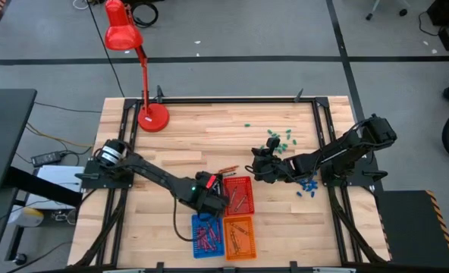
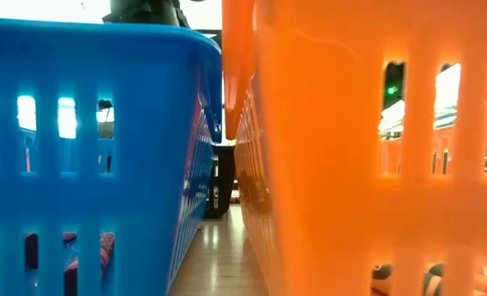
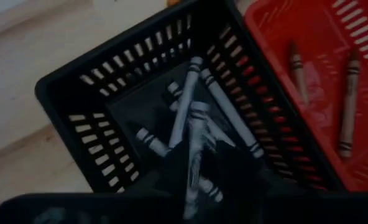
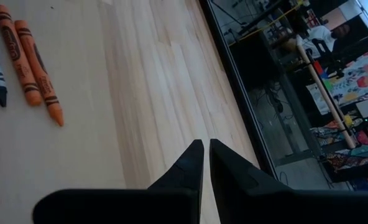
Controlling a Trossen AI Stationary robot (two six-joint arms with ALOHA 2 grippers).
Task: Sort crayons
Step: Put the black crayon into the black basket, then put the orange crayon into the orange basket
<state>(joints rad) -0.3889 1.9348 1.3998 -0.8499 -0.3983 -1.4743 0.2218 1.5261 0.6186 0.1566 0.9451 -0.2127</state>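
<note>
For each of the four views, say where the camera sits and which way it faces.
High: overhead, straight down on the table; both arms show.
Low: at tabletop height, between the blue basket and orange basket.
Left wrist: over the black basket, down past the left gripper.
Right wrist: along the table past the right gripper, three crayons ahead.
Shared: the red basket, left wrist and high.

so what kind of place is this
Probably a robotics lab or workshop: a wooden table in a black frame, cables across the grey floor, and cluttered equipment shelves behind.
</note>
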